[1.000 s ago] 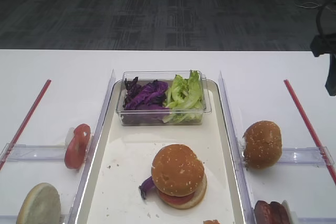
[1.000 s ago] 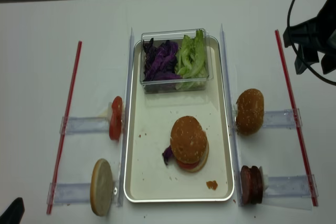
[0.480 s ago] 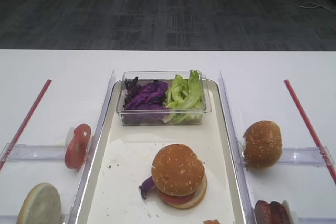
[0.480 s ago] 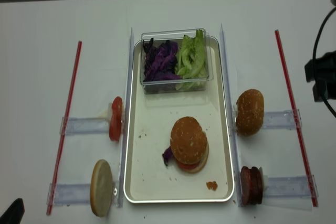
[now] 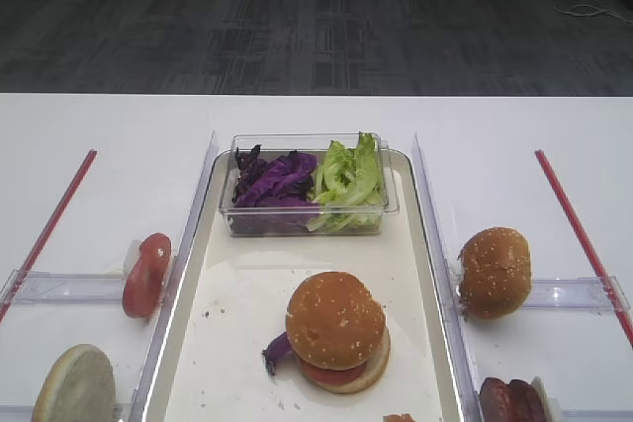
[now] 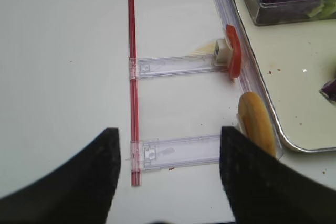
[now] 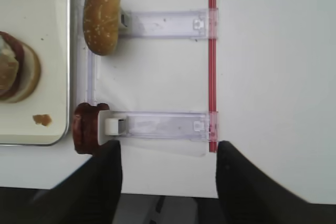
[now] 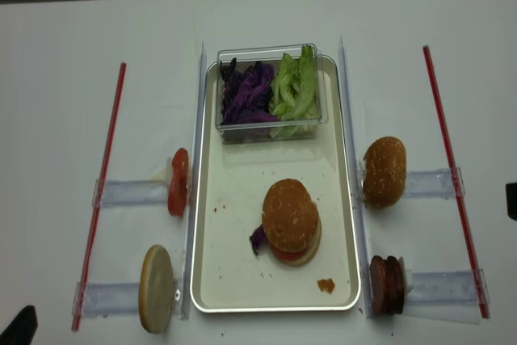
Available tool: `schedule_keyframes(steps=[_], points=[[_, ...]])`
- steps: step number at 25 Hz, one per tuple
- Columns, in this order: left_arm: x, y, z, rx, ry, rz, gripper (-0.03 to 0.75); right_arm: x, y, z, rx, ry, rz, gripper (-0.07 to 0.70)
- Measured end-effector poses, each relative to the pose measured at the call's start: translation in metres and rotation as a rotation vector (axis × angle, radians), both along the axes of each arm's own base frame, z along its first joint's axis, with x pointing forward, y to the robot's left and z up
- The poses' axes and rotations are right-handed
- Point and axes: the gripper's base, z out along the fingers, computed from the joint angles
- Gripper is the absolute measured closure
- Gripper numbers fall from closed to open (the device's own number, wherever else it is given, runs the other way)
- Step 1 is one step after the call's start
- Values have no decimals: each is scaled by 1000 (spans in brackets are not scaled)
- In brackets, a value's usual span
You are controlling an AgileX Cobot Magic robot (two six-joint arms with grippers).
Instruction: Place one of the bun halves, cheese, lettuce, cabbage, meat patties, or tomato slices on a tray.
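Note:
The cream tray (image 8: pixel 242 280) holds a stacked burger topped by a sesame bun half (image 8: pixel 289 214) (image 5: pixel 335 319). Another bun half (image 8: pixel 384 170) (image 7: pixel 102 16) stands on edge right of the tray, with the meat patties (image 8: pixel 386 284) (image 7: pixel 84 127) nearer. A tomato slice (image 8: pixel 178 181) (image 6: pixel 234 59) stands left of the tray. Lettuce (image 8: pixel 295 86) and cabbage (image 8: pixel 246 90) fill a tub at the tray's far end. A pale cheese slice shows beside the patties. My right gripper (image 7: pixel 168 153) hangs open and empty over the table's near right edge. My left gripper (image 6: pixel 170 135) is open and empty over the left side.
A pale bun disc (image 8: pixel 157 288) (image 6: pixel 255 124) stands at the tray's near left corner. Clear plastic holders (image 8: pixel 129 193) and red strips (image 8: pixel 101 199) (image 8: pixel 451 175) flank the tray. A crumb (image 8: pixel 325 285) lies on the tray.
The right arm has pulled back from the far right of the table and now barely shows at the right edge of the overhead view. The food has not moved.

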Motion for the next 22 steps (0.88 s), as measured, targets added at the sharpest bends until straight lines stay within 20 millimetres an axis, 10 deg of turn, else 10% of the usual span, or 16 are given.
schedule_keyframes(steps=[22], points=[[0,0,0,0,0,0,319,-99,-15,-17,-83,-364,-31,210]])
